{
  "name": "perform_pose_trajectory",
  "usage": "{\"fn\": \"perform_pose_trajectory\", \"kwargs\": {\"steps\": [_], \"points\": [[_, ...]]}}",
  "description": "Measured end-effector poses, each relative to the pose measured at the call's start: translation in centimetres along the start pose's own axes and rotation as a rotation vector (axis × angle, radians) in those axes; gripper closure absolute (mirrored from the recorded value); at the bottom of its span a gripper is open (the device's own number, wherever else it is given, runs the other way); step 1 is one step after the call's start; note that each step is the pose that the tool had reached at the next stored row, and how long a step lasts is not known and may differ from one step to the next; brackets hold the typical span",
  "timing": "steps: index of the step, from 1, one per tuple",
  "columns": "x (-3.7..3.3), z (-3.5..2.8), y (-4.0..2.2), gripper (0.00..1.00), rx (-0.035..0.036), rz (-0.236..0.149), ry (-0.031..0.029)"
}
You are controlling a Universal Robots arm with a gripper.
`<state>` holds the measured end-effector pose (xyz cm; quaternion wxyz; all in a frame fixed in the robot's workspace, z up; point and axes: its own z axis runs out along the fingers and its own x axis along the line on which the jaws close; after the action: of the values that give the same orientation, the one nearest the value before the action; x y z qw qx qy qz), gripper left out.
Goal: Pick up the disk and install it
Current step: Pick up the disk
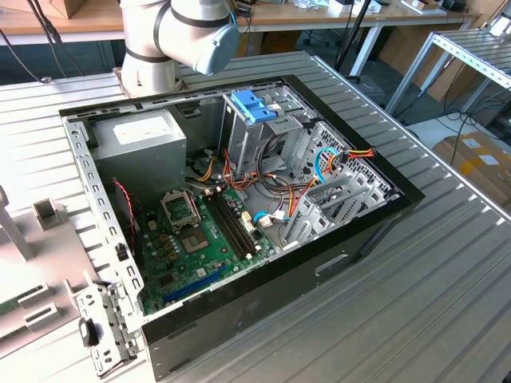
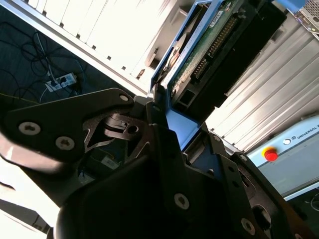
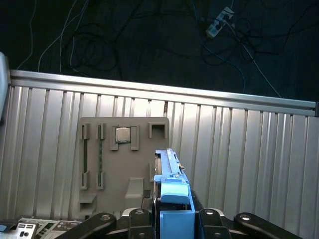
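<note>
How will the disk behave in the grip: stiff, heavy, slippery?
Probably rigid and dense for its size: the disk shows a solid dark casing and circuit board. The gripper clamps its smooth blue plastic side pieces, so it might slip if jolted.

The disk [image 3: 174,196] has smooth blue plastic sides, the table [image 3: 249,159] ribbed metal.

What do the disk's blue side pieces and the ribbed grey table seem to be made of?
The blue side pieces of the flat black disk look like moulded plastic: even matte colour. The ribbed grey table looks like metal, probably aluminium: dull sheen along its ridges.
</note>
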<state>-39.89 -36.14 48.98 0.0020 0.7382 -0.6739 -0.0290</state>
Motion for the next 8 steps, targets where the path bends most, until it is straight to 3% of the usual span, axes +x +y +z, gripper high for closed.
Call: {"fn": "perform_pose_trajectory", "kwargs": {"steps": [8], "points": [[0.10,-0.05,-1.03,0.63,-0.0001,0.000,0.0007]]}}
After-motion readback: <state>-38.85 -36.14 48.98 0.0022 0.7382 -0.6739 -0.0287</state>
